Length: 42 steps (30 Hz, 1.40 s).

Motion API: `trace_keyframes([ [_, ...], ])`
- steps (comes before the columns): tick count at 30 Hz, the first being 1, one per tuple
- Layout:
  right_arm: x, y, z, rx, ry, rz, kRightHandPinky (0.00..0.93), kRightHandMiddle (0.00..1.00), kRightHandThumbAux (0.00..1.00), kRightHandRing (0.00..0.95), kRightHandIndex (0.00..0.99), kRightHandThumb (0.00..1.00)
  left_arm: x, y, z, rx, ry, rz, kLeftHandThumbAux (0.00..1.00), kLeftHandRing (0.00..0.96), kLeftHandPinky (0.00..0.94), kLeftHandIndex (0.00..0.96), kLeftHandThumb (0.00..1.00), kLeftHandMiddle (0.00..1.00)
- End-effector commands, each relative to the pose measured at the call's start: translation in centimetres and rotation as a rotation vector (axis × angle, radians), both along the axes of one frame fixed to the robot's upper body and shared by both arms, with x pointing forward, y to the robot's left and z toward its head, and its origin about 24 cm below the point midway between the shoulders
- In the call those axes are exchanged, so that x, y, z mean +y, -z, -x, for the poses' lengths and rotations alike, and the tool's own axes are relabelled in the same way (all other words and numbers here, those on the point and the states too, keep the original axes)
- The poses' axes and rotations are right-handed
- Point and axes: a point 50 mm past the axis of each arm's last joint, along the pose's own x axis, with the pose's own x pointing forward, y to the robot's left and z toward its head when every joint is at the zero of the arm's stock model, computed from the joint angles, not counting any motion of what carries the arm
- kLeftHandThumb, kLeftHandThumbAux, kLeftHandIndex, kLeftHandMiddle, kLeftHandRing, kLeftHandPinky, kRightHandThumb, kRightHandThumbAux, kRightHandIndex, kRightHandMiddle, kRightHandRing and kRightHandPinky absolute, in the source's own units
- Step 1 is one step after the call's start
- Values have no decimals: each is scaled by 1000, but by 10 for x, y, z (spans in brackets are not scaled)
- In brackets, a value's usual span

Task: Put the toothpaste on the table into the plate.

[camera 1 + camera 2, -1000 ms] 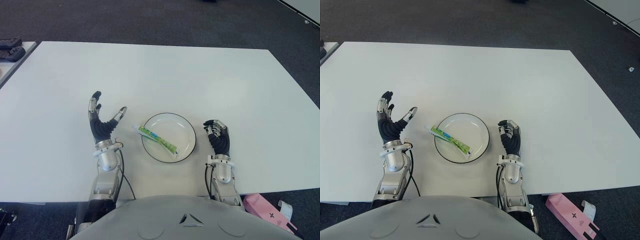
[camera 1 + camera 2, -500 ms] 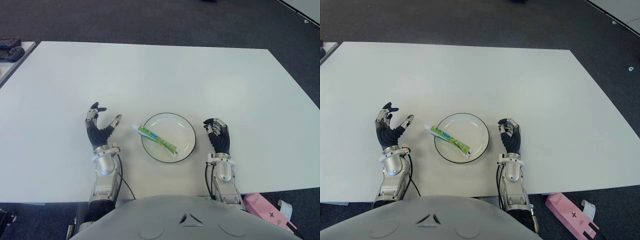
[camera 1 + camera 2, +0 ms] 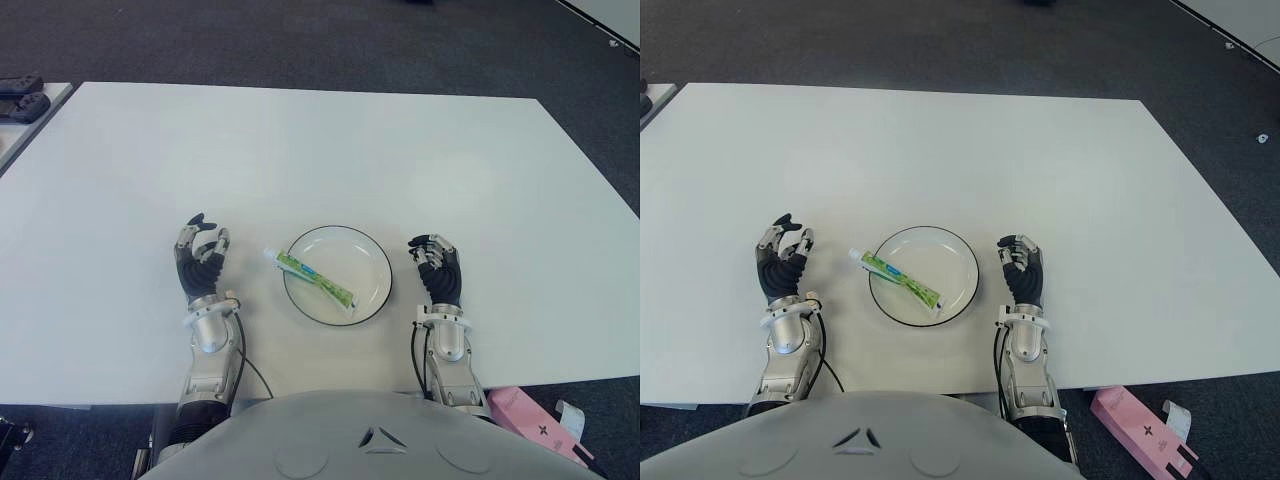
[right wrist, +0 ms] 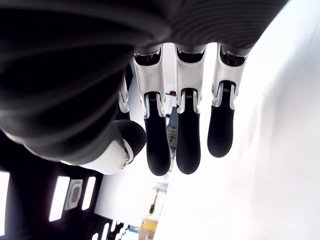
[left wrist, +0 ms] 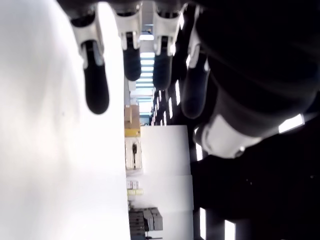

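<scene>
Lying across plate [image 3: 370,258] rim, toothpaste [image 3: 315,281] btwn left hand [image 3: 199,259] & right hand [image 3: 437,272].

Honestly nothing readable anywhere here. The toothpaste [image 3: 314,281] tube has green and blue print along it, but it's way too small to make out any word or brand. The pink box [image 3: 533,424] at the near right corner, off the table, has a couple of dark marks on top, one like a small cross, and no legible text either.
</scene>
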Motion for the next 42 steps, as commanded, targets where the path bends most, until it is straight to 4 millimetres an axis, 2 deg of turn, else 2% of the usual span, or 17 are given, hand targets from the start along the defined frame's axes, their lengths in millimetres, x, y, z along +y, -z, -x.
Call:
trace_keyframes([
  [1, 1, 4, 0, 25, 5, -16, 471, 476, 725, 469, 425, 706, -7, 7, 2, 49, 54, 35, 723, 519, 516, 433, 699, 546],
  [9, 1, 5, 0, 38, 1, -11, 478, 477, 726, 470, 424, 706, -8, 12, 5, 120, 146, 0, 722, 529, 529, 430, 698, 544],
  [18, 2, 7, -1, 46, -4, -16, 482, 479, 726, 473, 424, 706, -12, 10, 6, 106, 250, -25, 720, 560, 567, 431, 700, 569],
  [31, 5, 10, -2, 79, -18, -8, 456, 474, 726, 461, 423, 705, -15, 16, 9, 164, 422, -151, 720, 574, 552, 431, 696, 580],
  [42, 6, 9, -1, 79, -14, -8, 449, 465, 727, 452, 422, 704, -11, 18, 9, 241, 485, -228, 721, 564, 536, 431, 695, 577],
])
